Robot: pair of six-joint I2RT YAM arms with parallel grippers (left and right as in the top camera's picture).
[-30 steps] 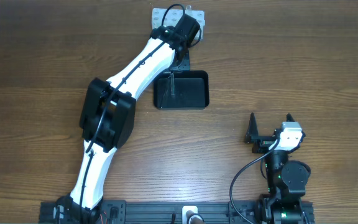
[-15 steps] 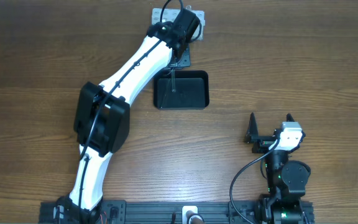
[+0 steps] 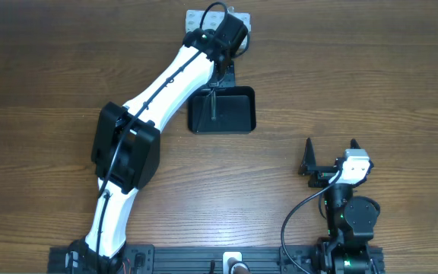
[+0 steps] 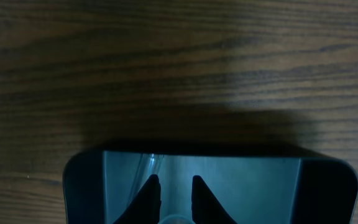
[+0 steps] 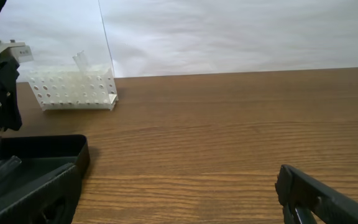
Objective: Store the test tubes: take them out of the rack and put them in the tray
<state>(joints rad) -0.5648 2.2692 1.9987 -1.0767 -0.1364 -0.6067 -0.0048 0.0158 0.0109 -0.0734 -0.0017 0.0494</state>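
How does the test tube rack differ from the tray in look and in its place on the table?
The rack is white and pierced with many holes; the tray is black with solid walls. The rack stands farther from the arm bases, the tray nearer to them. Both rest on the wooden table.

Left arm (image 3: 173, 80): long white shells, bulky black joint housings, thin black cable (image 3: 120, 152) along its length. Right arm (image 3: 344, 205): black, white wrist block (image 3: 355, 165), green lights near base, looping black lead (image 3: 287, 224). Left pincer (image 4: 173, 183): black tapered fingers.
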